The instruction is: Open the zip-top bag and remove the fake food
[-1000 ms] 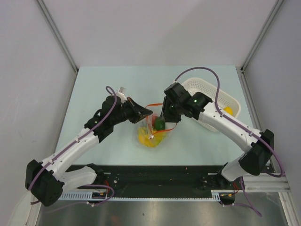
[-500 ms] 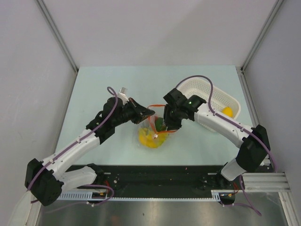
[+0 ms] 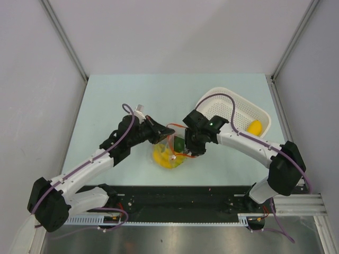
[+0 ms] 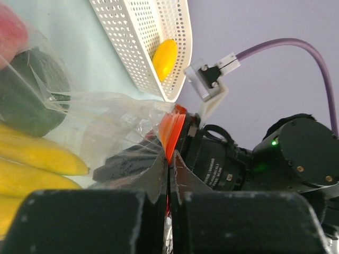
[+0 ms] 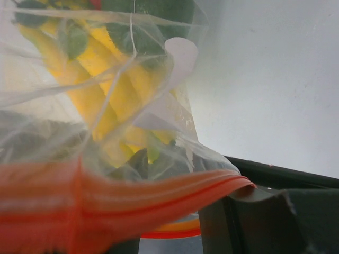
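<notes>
The zip-top bag [image 3: 170, 153] lies mid-table, clear with a red zip strip. My left gripper [image 3: 165, 131] is shut on that strip [image 4: 172, 129] at the bag's left mouth corner and holds it up. Inside show the yellow banana bunch [image 4: 37, 159], a dark green vegetable [image 3: 179, 143] and a red piece [image 4: 10, 37]. My right gripper [image 3: 192, 150] is at the bag's right side. Its jaws stand apart, with the red strip [image 5: 106, 203] draped across its right finger [image 5: 265, 222]. Its other finger is mostly hidden behind the strip. A yellow lemon-like fruit [image 3: 255, 127] lies in the basket.
The white perforated basket [image 3: 228, 106] stands at the back right, just behind my right arm. The two wrists are close together over the bag. A black rail runs along the table's near edge [image 3: 175, 198].
My right gripper has moved down toward the near edge along the bag's right side. My left gripper has shifted slightly down, still holding the strip. The bag has settled a little leftward.
</notes>
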Available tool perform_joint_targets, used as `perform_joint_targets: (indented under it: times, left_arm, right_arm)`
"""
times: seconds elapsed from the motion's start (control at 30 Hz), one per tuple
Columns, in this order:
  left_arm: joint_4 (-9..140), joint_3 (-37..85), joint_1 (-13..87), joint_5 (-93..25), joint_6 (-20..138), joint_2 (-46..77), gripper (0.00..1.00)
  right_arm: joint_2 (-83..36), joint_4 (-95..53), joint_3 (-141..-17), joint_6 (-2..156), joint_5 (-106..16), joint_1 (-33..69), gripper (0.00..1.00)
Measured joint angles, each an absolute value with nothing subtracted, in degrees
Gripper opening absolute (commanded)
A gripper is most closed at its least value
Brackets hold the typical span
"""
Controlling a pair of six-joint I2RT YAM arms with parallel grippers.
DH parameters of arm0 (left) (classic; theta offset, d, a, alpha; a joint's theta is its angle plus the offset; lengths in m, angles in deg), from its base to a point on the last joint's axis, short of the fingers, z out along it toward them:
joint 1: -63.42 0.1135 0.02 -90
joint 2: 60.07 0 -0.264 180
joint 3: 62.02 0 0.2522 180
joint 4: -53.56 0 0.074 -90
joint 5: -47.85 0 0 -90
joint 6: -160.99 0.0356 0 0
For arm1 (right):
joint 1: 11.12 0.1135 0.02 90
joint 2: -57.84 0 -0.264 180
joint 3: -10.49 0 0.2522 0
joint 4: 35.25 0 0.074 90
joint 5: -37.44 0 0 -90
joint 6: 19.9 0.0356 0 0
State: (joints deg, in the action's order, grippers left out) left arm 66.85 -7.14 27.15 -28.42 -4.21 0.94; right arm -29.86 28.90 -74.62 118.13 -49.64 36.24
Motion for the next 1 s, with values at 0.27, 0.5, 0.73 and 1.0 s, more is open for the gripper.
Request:
perform_joint_targets:
  times: [0.27,0.5,0.73,1.0]
  left_arm:
    - [64.7,-8.2,26.5,-28.0,-6.1,1.1,0.00]
    - [63.0,-9.3,25.2,-28.0,-7.2,1.3,0.00]
    - [62.2,-9.3,24.2,-27.9,-7.6,1.6,0.00]
    - [62.0,-9.4,22.8,-27.9,-7.7,1.8,0.00]
  right_arm:
    - [-29.9,24.0,-70.6,118.1,-46.9,37.4,0.27]
    - [-29.9,20.5,-69.2,118.2,-45.6,37.6,0.27]
    - [-29.9,19.7,-68.3,118.2,-45.6,37.6,0.34]
    - [-29.9,19.8,-65.9,118.0,-46.8,37.6,0.47]
